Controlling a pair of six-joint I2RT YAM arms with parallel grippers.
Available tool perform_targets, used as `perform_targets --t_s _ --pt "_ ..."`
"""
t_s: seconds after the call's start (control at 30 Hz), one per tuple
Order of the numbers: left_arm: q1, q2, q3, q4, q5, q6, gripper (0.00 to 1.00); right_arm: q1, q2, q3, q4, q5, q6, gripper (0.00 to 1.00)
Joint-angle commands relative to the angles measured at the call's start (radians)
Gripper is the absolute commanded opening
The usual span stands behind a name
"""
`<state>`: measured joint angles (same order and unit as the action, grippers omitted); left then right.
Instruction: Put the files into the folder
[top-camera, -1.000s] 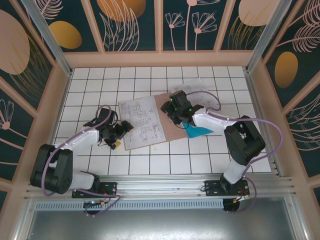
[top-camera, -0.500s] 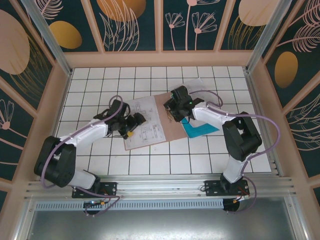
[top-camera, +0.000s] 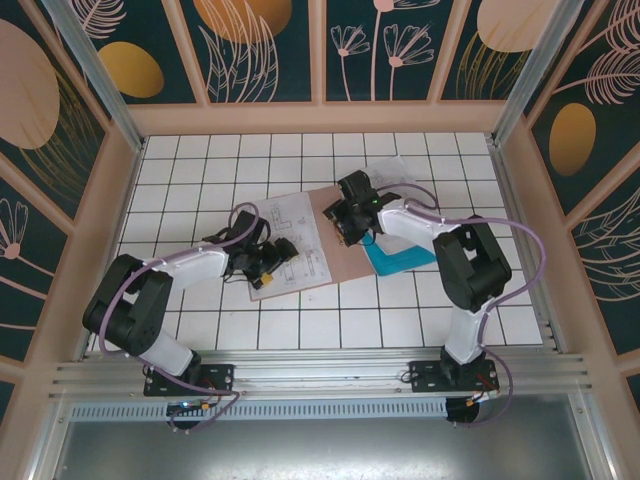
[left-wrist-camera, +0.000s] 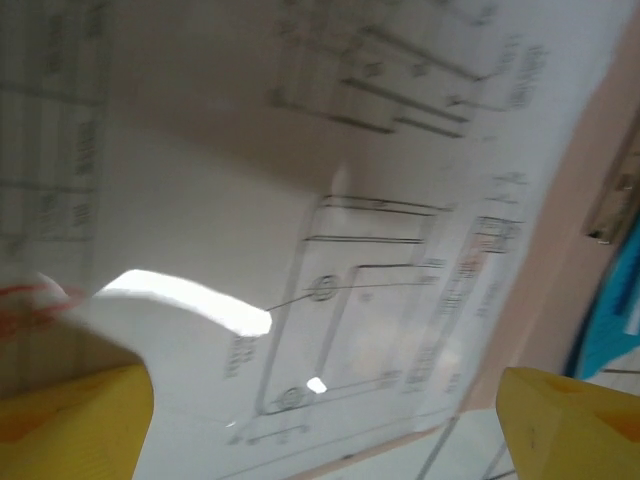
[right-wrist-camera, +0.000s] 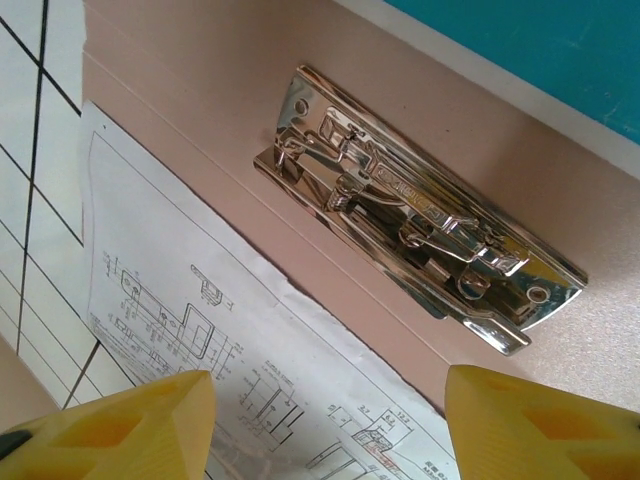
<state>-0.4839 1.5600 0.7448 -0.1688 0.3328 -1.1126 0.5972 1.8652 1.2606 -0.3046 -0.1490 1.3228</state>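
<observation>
the folder (top-camera: 345, 255) lies flat near the middle of the desk (top-camera: 200, 160), with its pinkish-brown card facing up. a shiny metal clip (right-wrist-camera: 415, 265) sits on that card. the white paper (top-camera: 280, 245) with grey drawings lies on the folder's 9 o'clock side. its 7 o'clock corner lies on the folder. the teal sheet (top-camera: 405, 262) lies at the folder's 4 o'clock side, right next to it and partly under the right arm (top-camera: 470, 270).

the right arm comes up from its base at 5 o'clock, bends at a high elbow, and reaches toward 10 o'clock. the right fingers (right-wrist-camera: 120, 420) hang over the folder's 12 o'clock part and point down at the card. the two yellow tips stand apart and hold nothing. the clip and the edge of the white paper lie under them.

the left arm (top-camera: 190, 265) comes up from its base at 7 o'clock and bends near the desk's 8 o'clock side. its front part stretches out low toward 3 o'clock. the left fingers (left-wrist-camera: 70, 425) sit low over the 6 o'clock part of the white paper. their yellow tips are wide apart, with only the printed paper between them, and they hold nothing. that close view is blurry, so i cannot tell if they touch the paper.
</observation>
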Motion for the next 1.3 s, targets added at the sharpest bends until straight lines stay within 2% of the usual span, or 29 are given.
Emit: perform_targets --t_s 0.0,0.6,1.03,1.27 --pt "-0.002 -0.030 -0.033 -0.001 -0.028 -0.011 0.89 0.004 0.032 0.047 -0.048 -0.009 0.023 0.64" --pt "-0.003 -0.052 -0.055 -0.011 -0.038 -0.012 0.90 0.010 0.103 0.054 -0.064 -0.009 0.007 0.64" --pt "-0.002 -0.070 -0.070 -0.019 -0.043 -0.016 0.90 0.010 0.153 0.071 -0.138 0.041 -0.049 0.64" --pt "-0.002 -0.076 -0.079 -0.031 -0.053 -0.015 0.90 0.011 0.181 0.090 -0.197 0.115 -0.085 0.65"
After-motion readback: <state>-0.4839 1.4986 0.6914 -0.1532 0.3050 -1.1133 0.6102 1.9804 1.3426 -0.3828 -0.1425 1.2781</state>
